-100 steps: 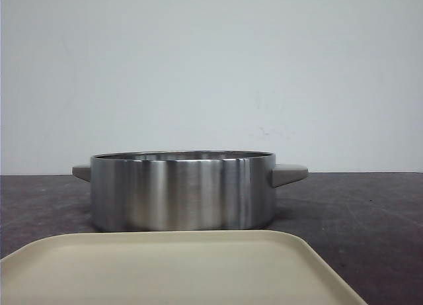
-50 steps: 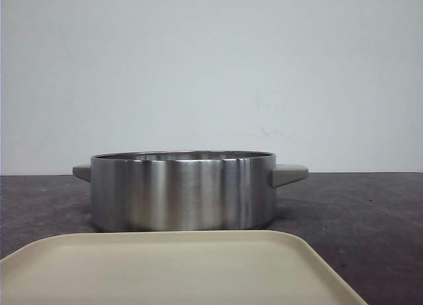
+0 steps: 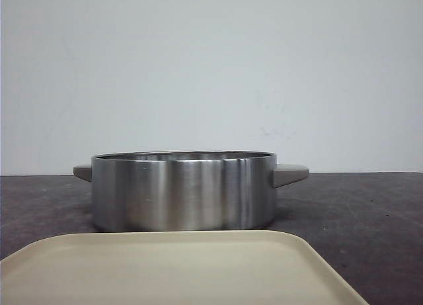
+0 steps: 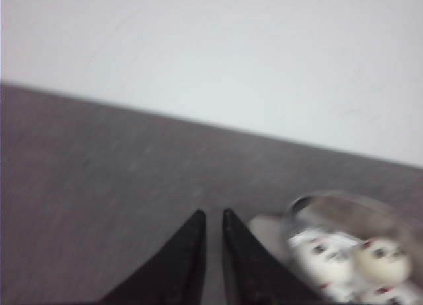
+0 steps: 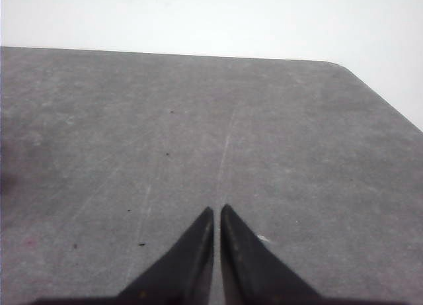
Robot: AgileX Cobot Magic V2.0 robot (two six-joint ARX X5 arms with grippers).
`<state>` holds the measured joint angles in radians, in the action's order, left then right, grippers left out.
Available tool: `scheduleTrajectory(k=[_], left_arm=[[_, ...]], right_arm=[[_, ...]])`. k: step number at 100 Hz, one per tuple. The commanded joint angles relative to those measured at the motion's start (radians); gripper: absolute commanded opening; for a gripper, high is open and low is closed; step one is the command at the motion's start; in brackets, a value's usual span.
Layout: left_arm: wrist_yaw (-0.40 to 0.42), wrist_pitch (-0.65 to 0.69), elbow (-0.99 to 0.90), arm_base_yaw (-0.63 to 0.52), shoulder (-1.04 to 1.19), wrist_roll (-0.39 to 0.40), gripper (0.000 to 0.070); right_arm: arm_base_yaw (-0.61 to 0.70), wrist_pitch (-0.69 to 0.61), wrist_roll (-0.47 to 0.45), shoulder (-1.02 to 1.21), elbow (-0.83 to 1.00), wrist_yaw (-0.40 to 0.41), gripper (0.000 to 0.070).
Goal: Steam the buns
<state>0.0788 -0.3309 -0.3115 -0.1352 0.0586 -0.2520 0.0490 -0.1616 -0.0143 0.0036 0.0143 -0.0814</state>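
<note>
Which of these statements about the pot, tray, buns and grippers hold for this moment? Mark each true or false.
1. The steel pot stands upright on the dark table, behind the beige tray. True.
2. The panda-faced buns lie on the beige tray. False: the tray is bare in the front view; the blurred left wrist view shows the buns inside a round steel rim.
3. The right gripper holds a bun. False: its fingers are together over bare table.
4. The left gripper has its fingers nearly closed, with nothing between them. True.
5. A lid covers the pot. False: its rim is open.
</note>
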Motion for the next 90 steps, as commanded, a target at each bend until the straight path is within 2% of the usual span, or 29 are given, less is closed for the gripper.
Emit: scheduleTrajectory(k=[1,18,40,58,76,90], left_arm=[[-0.009,0.056,0.067,0.022,-0.022,-0.009,0.0000],[-0.009,0.176,0.211,0.085,-0.043,-0.019,0.0000],[-0.009,0.241,0.297,0.134,-0.049,0.034,0.0000],[-0.010,0.215,0.298,0.153,-0.056,0.107,0.0000],[-0.010,0.140,0.298,0.174,-0.056,0.124,0.0000],[-0.018,0.141,0.298,0.182,-0.056,0.192,0.0000]], right_arm=[[-0.001,0.004,0.007,0.000,-0.002,-0.001,0.0011],[-0.001,0.004,0.007,0.000,-0.002,-0.001,0.0011],[-0.001,0.004,0.007,0.000,-0.002,-0.001,0.0011],[-0.001,0.004,0.007,0.000,-0.002,-0.001,0.0011],[-0.001,0.004,0.007,0.000,-0.002,-0.001,0.0011],[-0.001,0.004,0.007,0.000,-0.002,-0.001,0.0011]])
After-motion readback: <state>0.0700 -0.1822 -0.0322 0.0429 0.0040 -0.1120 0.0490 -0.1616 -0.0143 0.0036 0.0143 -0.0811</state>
